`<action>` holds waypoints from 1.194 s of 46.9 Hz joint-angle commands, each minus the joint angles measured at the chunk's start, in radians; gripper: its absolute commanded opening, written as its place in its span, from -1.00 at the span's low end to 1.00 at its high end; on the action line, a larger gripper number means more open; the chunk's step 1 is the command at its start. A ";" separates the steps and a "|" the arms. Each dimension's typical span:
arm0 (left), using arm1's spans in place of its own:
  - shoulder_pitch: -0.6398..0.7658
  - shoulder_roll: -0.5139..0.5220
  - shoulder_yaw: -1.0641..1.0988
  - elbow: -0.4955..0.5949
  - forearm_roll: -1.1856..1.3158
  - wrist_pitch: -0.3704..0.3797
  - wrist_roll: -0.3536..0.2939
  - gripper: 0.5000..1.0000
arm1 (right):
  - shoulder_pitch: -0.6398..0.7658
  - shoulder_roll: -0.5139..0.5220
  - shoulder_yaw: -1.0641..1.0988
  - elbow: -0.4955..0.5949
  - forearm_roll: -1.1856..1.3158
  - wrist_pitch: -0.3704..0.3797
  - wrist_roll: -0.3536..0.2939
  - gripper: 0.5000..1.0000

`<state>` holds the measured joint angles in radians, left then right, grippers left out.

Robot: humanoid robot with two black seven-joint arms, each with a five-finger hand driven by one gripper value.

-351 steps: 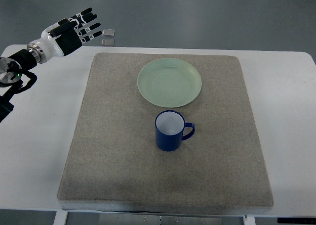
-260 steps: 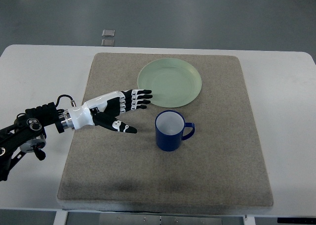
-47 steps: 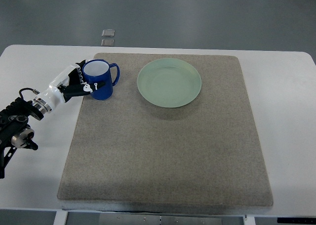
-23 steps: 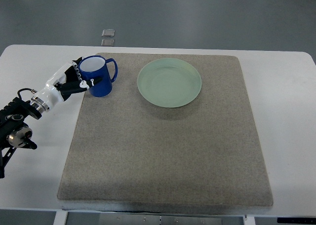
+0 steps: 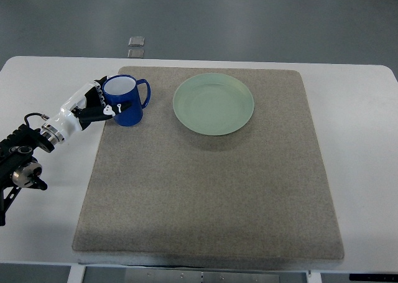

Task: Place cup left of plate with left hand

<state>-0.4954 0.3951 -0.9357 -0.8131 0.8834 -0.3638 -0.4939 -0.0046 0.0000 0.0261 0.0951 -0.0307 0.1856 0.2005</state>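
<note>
Blue cup [image 5: 127, 101] upright at upper left of the grey mat [image 5: 211, 190], handle toward the pale green plate [image 5: 213, 103], near but apart. Left hand [image 5: 92, 106] grasps its left side, fingers wrapped around the wall. White table [image 5: 367, 171] beneath.

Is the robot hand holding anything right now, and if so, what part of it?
Yes. The left robot hand grips the blue ceramic cup around its body, on the side opposite the handle.
</note>
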 commanded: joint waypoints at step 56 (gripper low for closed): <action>-0.077 0.174 -0.003 -0.001 -0.598 -0.247 0.230 0.99 | 0.000 0.000 0.000 0.000 0.000 0.000 0.000 0.73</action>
<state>-0.5646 0.5642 -0.9371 -0.8191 0.3357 -0.6057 -0.3129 -0.0046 0.0000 0.0261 0.0951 -0.0307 0.1856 0.2002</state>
